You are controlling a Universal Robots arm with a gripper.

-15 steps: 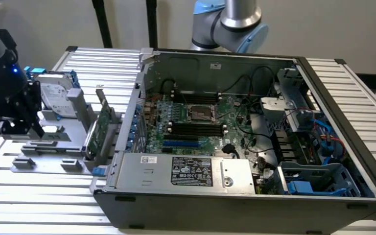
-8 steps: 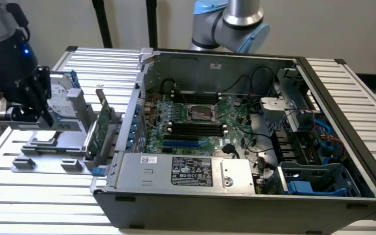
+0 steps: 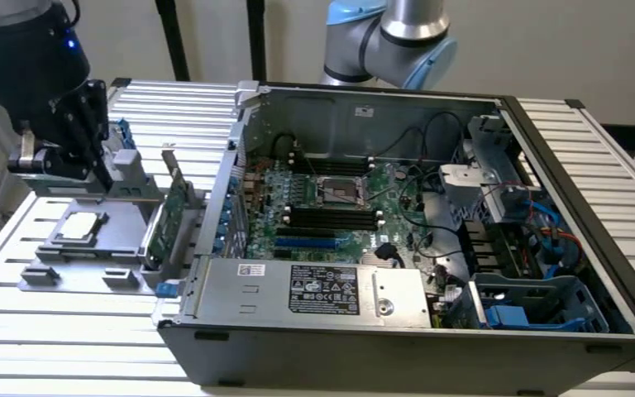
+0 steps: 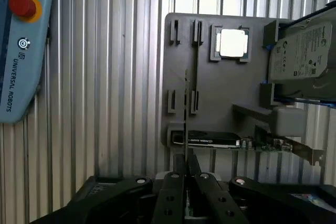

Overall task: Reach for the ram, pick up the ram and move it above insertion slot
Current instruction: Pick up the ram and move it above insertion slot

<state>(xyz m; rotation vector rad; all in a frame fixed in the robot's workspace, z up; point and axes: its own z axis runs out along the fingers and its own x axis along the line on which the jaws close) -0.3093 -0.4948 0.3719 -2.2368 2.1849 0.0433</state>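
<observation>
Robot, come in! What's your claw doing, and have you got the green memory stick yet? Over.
Gripper shut on the ram, edge-on over the grey parts tray. Open computer case off to the exterior view's right. Nothing blocking. Over.

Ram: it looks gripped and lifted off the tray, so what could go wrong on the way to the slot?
1. The gripper is shut on the ram by its thin faces near one end; the long free end could tilt or slip in transit.
2. The upright card and the case wall stand between the tray and the slots; a low path could clip them.
</observation>
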